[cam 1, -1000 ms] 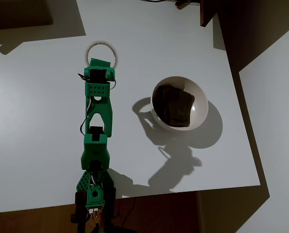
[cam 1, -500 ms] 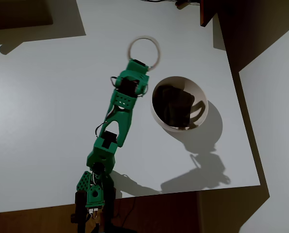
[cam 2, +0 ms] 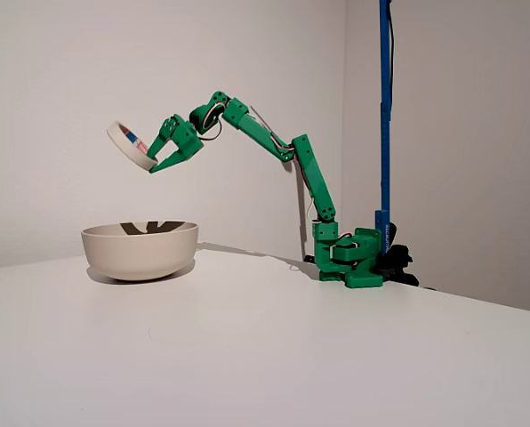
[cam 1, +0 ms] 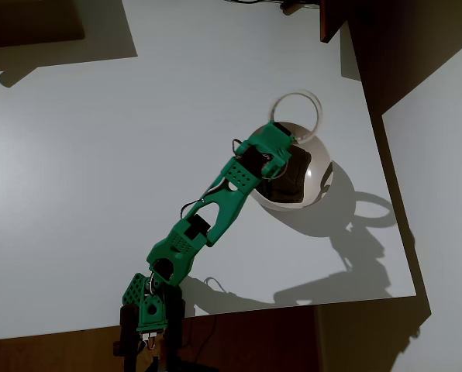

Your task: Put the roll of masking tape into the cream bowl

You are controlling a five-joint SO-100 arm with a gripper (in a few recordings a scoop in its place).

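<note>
Gripping: gripper (cam 2: 154, 158) clamped on roll of masking tape (cam 2: 130, 145)
Height: held well above cream bowl (cam 2: 140, 249), tilted

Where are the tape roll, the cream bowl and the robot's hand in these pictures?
roll of masking tape (cam 2: 130, 145), fixed view, on its outer band.
cream bowl (cam 2: 140, 253), fixed view, on its outer wall.
hand (cam 2: 158, 154), fixed view, between its fingertips, at the tape's edge.

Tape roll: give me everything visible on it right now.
The small cream-white ring of masking tape has a wide round hole and a red-and-blue mark on its inner face. It hangs tilted in the air, pinched at its rim by the green claw, above the large cream bowl and touching neither bowl nor white table. From overhead it overlaps the bowl's far rim.
</note>
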